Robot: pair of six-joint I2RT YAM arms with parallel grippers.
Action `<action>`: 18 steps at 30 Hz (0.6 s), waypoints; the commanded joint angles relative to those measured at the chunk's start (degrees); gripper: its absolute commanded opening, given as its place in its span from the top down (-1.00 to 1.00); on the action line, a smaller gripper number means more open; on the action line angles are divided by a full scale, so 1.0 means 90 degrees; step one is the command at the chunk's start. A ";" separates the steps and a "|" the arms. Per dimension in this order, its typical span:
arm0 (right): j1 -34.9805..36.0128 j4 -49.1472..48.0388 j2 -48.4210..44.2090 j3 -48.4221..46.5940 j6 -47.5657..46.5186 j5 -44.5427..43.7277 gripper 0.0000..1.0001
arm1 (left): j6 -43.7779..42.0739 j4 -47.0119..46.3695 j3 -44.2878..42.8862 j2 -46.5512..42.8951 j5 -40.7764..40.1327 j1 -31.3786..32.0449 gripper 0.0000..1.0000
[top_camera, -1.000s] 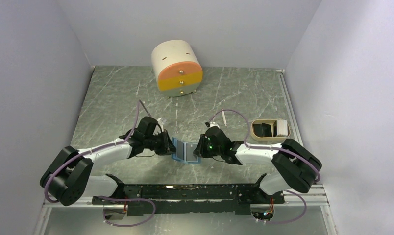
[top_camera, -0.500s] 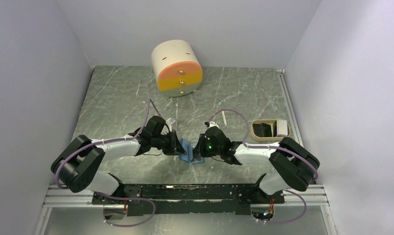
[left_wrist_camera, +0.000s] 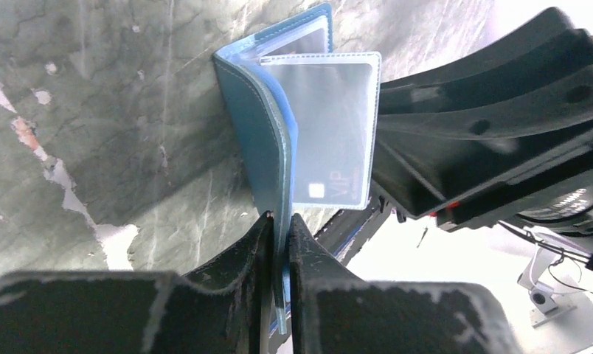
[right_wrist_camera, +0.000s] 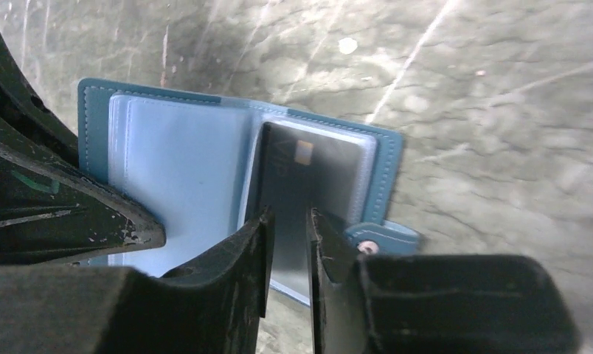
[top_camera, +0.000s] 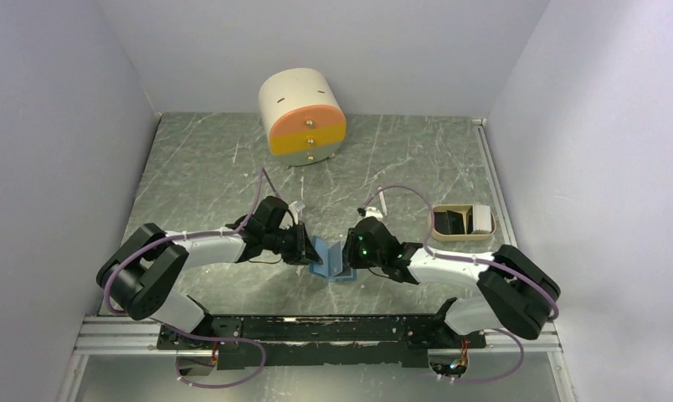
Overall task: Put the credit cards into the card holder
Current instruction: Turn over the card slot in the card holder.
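Wide view first: the grey marbled surface [top_camera: 199, 167], with a cream drawer unit [top_camera: 304, 117] at the far edge and a small beige tray [top_camera: 463, 222] out to the right. Whether more cards sit in it I can't tell.

Both arms meet near the middle of the surface with the card holder [top_camera: 329, 258] between them, standing open like a book. The left claw [left_wrist_camera: 279, 232] is clamped tight on the holder's teal outer cover, pinching its lower edge. That's the anchor. The right claw [right_wrist_camera: 288, 225] has its jaws narrowly parted on either side of a clear inner pocket. Whether it actually grips that leaf or only straddles it, I cannot tell.

And there's the credit card [right_wrist_camera: 312, 173], dark with a gold chip, already showing inside that clear pocket.

My read: this is the leaf-turning step. To do it well, the left side should hold the cover steady and not twist. The right should turn the leaf without buckling the sleeve, and it should let go gently.
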State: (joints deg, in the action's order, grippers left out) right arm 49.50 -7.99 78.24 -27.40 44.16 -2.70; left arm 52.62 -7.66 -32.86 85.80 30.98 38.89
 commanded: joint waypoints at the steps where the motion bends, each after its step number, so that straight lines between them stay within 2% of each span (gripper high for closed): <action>1: -0.0127 0.1056 -0.0585 -0.0339 -0.0418 -0.0852 0.42 | -0.0229 0.0374 -0.0168 -0.0100 -0.0184 0.0055 0.68; 9: -0.0413 0.2535 -0.1273 -0.1344 -0.1360 -0.1773 0.01 | -0.0261 0.0553 -0.0044 -0.0259 -0.0415 0.0048 0.67; 15: -0.1658 0.3413 -0.1291 -0.2170 -0.2263 -0.1833 -0.07 | -0.0191 0.0357 0.0159 -0.0529 -0.0377 0.0037 0.63; 18: -0.2111 0.3900 -0.1106 -0.2608 -0.2596 -0.2326 -0.15 | -0.0212 0.0268 0.0214 -0.0476 -0.0304 0.0029 0.60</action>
State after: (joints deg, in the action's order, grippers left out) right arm 34.89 18.70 67.29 -46.61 27.46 -17.72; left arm 51.31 -3.68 -31.88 82.24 28.14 38.92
